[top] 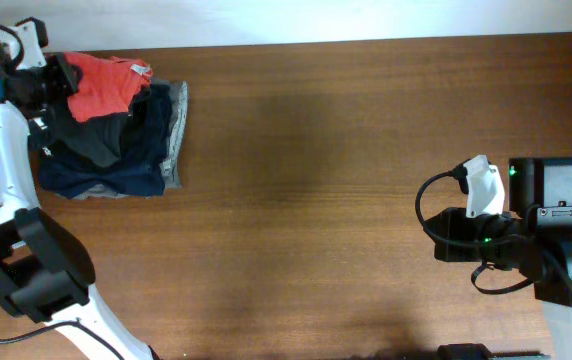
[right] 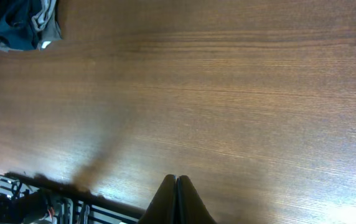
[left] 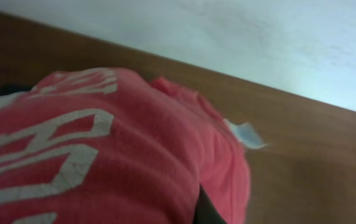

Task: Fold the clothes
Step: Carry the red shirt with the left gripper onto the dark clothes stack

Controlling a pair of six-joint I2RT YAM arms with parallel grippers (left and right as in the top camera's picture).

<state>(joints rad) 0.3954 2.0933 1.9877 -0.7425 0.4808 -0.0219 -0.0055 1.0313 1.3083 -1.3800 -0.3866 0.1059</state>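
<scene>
T-shirt [top: 104, 85]: orange-red, white lettering, crumpled atop dark garments [top: 106, 178]. Left pincer [top: 61, 80] against its edge, jaws hidden by cloth, grip cannot tell. Right pincer [right: 176, 199] clenched, empty, well apart.

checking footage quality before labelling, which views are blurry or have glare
left wrist: T-shirt too close, soft and blurred; overhead: sharp, evenly lit; right wrist: wood grain crisp, pale sheen across the table, a shadow streak lower left of the fingers

Upper left of your overhead frame: the T-shirt [top: 101, 85] lies atop the garment pile [top: 116, 165], at a corner of the table [top: 316, 200].
</scene>
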